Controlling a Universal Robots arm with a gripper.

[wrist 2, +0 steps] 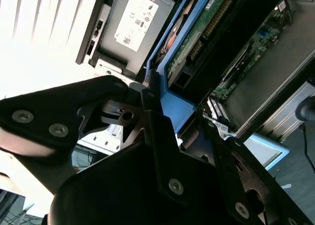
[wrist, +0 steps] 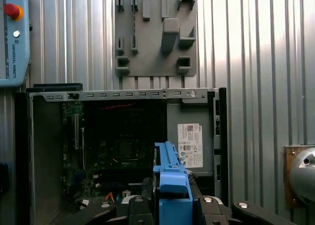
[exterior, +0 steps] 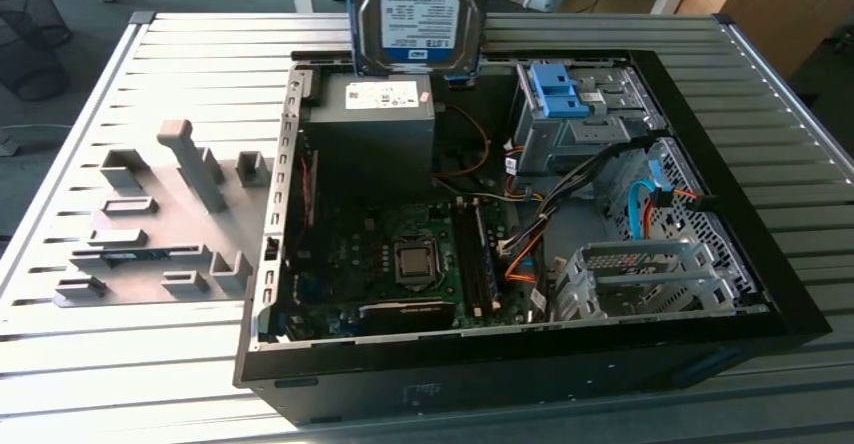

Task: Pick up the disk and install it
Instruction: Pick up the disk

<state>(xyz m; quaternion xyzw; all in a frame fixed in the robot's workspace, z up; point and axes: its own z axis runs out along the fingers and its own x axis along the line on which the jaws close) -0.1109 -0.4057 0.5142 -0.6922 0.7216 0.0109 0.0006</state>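
Note:
The disk (exterior: 416,14) hangs upright above the back edge of the open computer case (exterior: 747,264), its white-and-blue label facing the exterior camera and its top cut off by the picture's edge. My gripper (wrist 2: 167,109) is shut on the disk (wrist 2: 197,43), the black fingers clamping the blue frame along its edges; the green circuit-board side shows in the second wrist view. In the first wrist view the disk's blue frame edge (wrist: 170,171) stands between my gripper (wrist: 172,205) fingers, over the case's inside.
Below the disk sits a dark grey box with a white sticker (exterior: 380,114). A blue bracket (exterior: 561,89) sits in the metal drive cage, and a bare cage (exterior: 641,279) lies near the front. A grey fixture plate (exterior: 160,214) lies on the slatted table at the exterior view's left.

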